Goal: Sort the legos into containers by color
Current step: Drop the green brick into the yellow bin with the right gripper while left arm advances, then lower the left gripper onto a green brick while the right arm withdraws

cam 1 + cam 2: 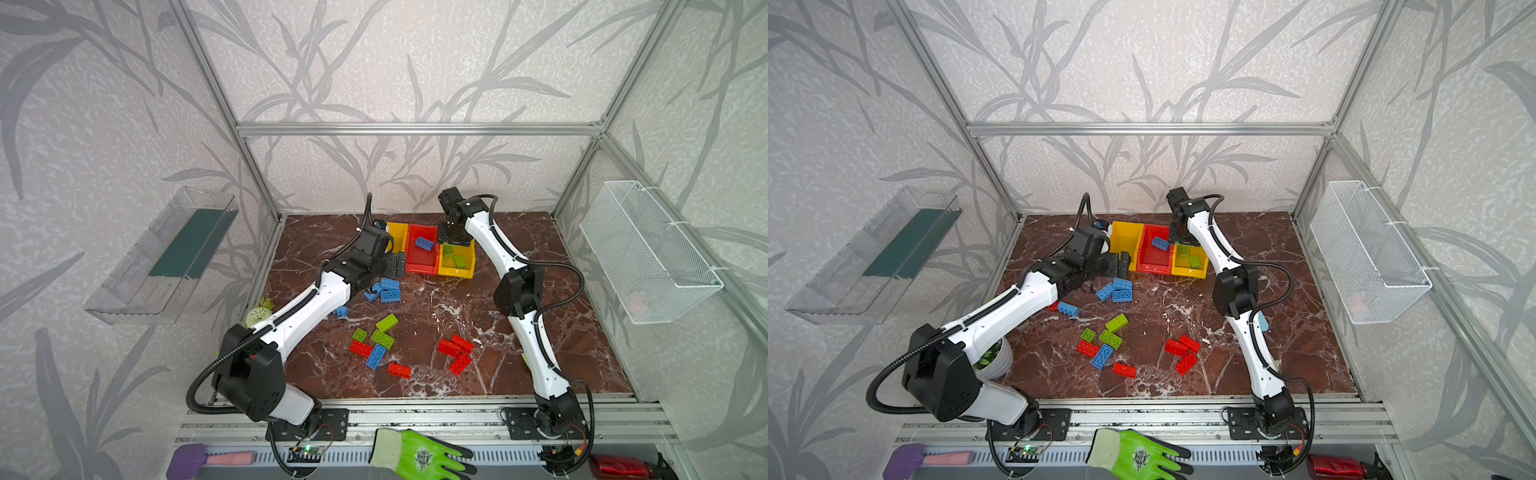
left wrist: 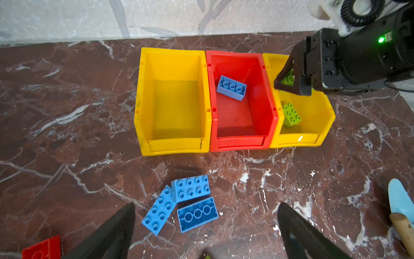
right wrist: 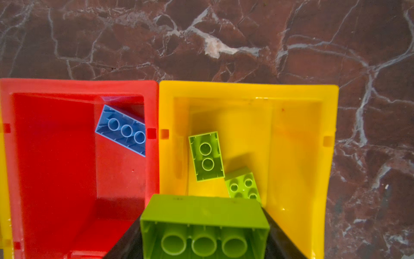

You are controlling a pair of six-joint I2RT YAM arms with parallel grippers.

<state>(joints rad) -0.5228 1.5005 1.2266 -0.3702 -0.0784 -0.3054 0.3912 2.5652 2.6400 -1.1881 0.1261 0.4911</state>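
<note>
Three joined containers stand at the back: an empty yellow bin point(image 1: 397, 235) point(image 2: 172, 101), a red bin point(image 1: 422, 259) point(image 2: 239, 121) with one blue lego point(image 2: 231, 88) point(image 3: 122, 130) in it, and a yellow bin point(image 1: 463, 270) point(image 3: 295, 157) with two green legos point(image 3: 206, 155). Above that bin my right gripper point(image 3: 205, 228) point(image 1: 455, 239) is shut on a lime green lego point(image 3: 205, 213). My left gripper point(image 2: 206, 205) point(image 1: 397, 264) is open and empty, over three blue legos point(image 2: 190, 188) point(image 1: 386, 289) in front of the bins. Red, green and blue legos point(image 1: 380, 340) point(image 1: 455, 351) lie loose mid-floor.
A clear tray point(image 1: 162, 257) hangs on the left wall and a white wire basket point(image 1: 648, 253) on the right wall. A white plant pot point(image 1: 994, 357) stands under the left arm. A light blue tool with a wooden handle point(image 2: 399, 201) lies by the right arm. A green glove point(image 1: 419, 455) lies on the front rail.
</note>
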